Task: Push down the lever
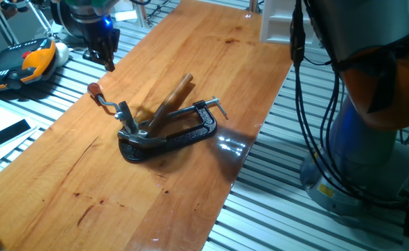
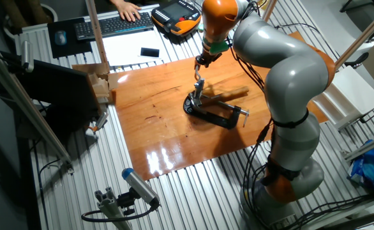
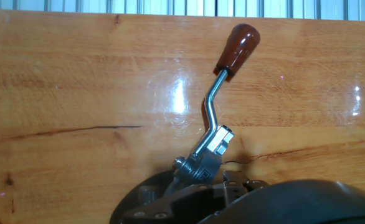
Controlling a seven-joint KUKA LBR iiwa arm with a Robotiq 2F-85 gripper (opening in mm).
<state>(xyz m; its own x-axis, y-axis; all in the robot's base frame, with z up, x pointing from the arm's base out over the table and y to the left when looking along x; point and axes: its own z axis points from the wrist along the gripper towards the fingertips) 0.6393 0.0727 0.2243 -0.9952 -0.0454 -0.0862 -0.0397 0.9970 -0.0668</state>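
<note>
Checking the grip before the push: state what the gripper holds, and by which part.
Nothing is held. The gripper hangs above the lever, clear of its knob; no fingers appear around it in the hand view.

Wooden table [image 1: 190, 84] w/ glossy glare patches. Black C-clamp [image 1: 183, 136] lying flat mid-table, threaded screw w/ T-bar [image 1: 217, 106] at one end. Long brown wooden handle [image 1: 173, 97] sticks up tilted just beside the clamp. Off-table: orange/black pendant [image 1: 23, 64] on slatted surface, keyboard [image 2: 113, 25] w/ someone's hand [image 2: 129, 11] on it, black phone [image 2: 150, 52], cardboard box [image 2: 97, 80] at table edge.
</note>
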